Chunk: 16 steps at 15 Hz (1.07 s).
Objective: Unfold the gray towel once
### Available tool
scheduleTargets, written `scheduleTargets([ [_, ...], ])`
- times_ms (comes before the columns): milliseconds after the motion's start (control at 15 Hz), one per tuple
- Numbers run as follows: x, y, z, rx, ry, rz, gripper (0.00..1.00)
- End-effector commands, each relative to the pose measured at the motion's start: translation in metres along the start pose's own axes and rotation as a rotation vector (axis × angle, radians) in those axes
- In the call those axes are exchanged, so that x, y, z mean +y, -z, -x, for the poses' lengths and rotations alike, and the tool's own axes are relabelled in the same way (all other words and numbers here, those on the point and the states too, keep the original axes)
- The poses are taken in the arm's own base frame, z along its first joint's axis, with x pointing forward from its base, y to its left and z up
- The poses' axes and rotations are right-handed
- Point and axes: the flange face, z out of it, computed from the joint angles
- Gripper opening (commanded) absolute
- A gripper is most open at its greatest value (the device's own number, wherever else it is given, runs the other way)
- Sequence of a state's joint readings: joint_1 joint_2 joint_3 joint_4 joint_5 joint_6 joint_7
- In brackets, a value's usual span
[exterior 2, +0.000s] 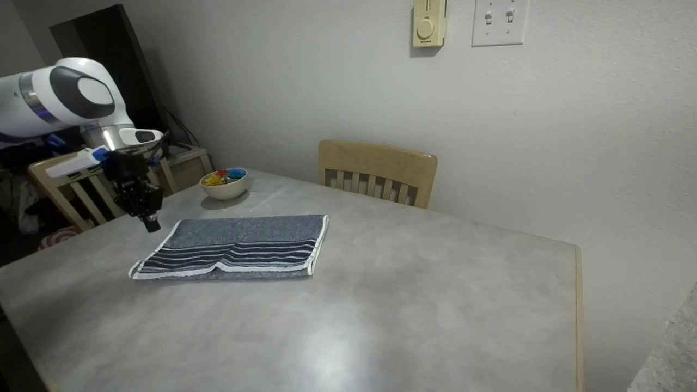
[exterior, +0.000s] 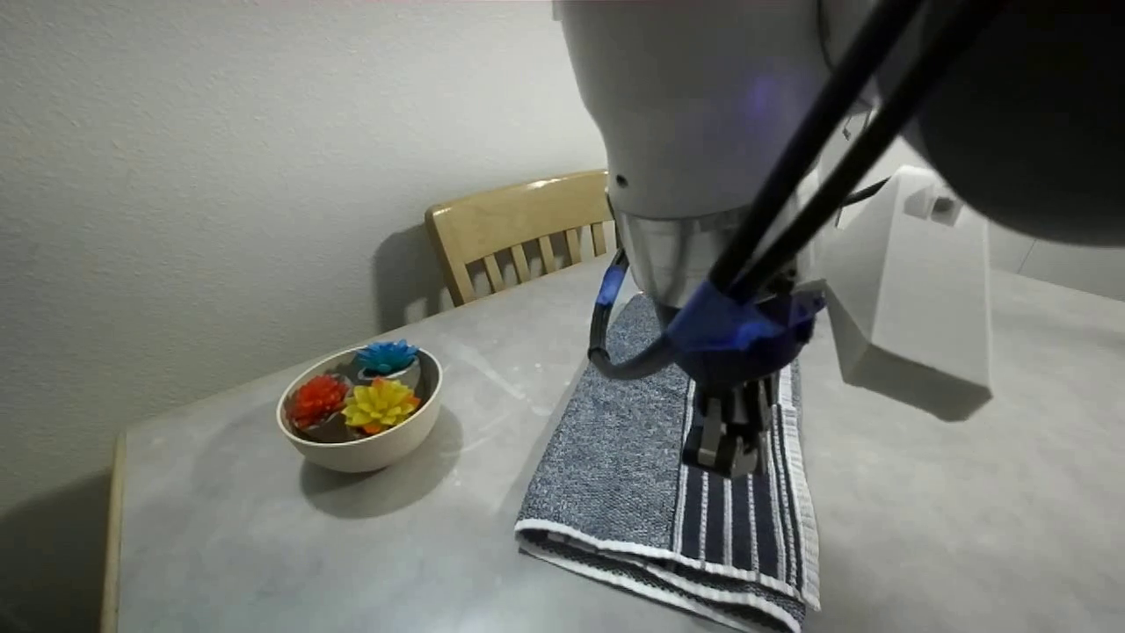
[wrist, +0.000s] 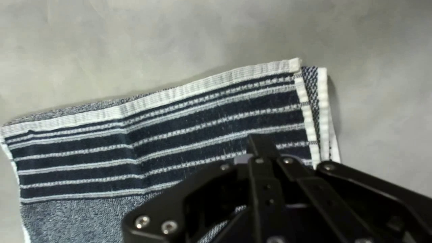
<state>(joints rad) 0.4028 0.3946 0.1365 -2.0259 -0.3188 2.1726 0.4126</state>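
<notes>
The gray striped towel (exterior 2: 234,245) lies folded on the table (exterior 2: 425,310), its long axis running away from the Franka arm (exterior 2: 71,100). Above its nearer short end, over the stripes (wrist: 162,145), the Robotiq gripper (exterior: 728,462) hangs pinched together, seemingly empty. I'd say it must shift sideways for the long white hem (wrist: 194,87).
</notes>
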Motion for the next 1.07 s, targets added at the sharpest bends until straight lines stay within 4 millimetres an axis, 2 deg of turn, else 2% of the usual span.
scheduleTargets([
  [0,0.014,0.025,0.010,0.034,-0.058,0.063,0.00],
  [333,0.020,0.052,0.016,0.084,-0.110,0.114,0.00],
  [733,0.028,0.074,0.019,0.110,-0.142,0.140,0.00],
  [800,0.028,0.075,0.019,0.112,-0.142,0.136,0.24],
  [933,0.027,0.074,0.020,0.115,-0.141,0.120,0.32],
  [1000,0.025,0.073,0.021,0.114,-0.135,0.109,0.40],
])
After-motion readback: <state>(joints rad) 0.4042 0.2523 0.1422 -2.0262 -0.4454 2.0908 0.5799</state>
